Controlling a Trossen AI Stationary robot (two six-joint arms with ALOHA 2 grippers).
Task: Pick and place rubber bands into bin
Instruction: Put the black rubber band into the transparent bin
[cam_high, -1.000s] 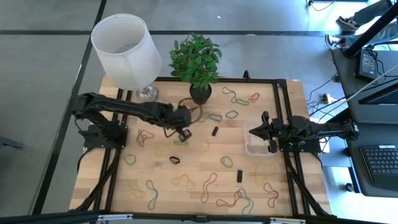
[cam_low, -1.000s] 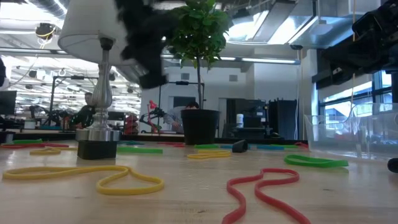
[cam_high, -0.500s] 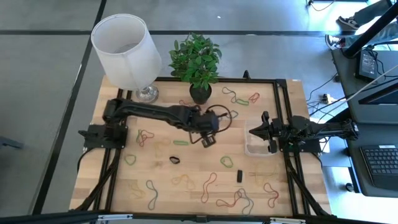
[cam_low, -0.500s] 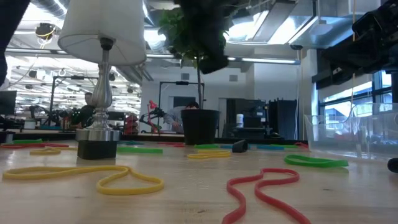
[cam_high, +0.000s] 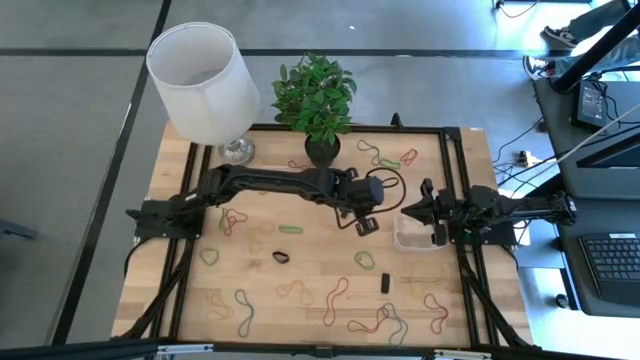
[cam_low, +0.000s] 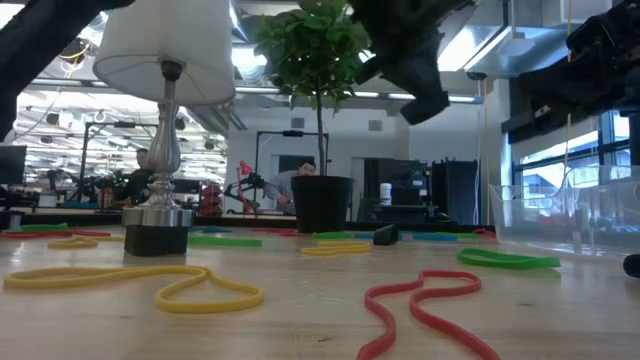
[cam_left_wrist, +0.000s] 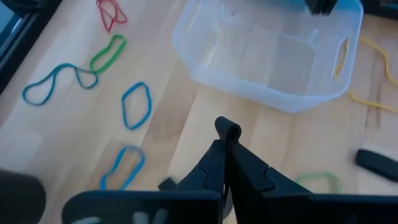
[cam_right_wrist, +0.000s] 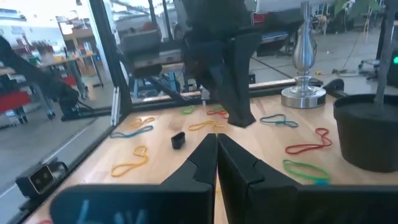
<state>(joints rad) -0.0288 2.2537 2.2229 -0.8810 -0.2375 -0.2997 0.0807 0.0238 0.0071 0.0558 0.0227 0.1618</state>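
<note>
My left gripper (cam_left_wrist: 226, 144) is shut, with a small dark rubber band loop at its tips. It hangs above the table just left of the bin (cam_high: 414, 238), high up in the low view (cam_low: 420, 98). The clear plastic bin (cam_left_wrist: 249, 93) rests flat on the table near its right edge. Many rubber bands lie loose on the wood: green (cam_high: 290, 229), black (cam_high: 281, 257), red (cam_high: 336, 295), blue (cam_left_wrist: 136, 104), yellow (cam_low: 150, 285). My right gripper (cam_right_wrist: 216, 142) is shut and waits over the bin's far part (cam_high: 412, 211). My left gripper pinches a black rubber band between its two fingertips. A short curl of the band (cam_left_wrist: 228, 128) stands out past the tips. The fingers point down, slanting toward the bin. The band is lifted clear of the table.
A white-shaded lamp (cam_high: 205, 85) and a potted plant (cam_high: 318, 100) stand at the table's far edge. Small black blocks lie on the wood (cam_high: 385, 283), (cam_left_wrist: 376, 163). A black rail frame (cam_high: 455, 180) runs around the table.
My left gripper has travelled from the table's middle toward its right edge, staying raised above the wood, and now hangs next to the bin. The loose bands and the right arm have not moved.
</note>
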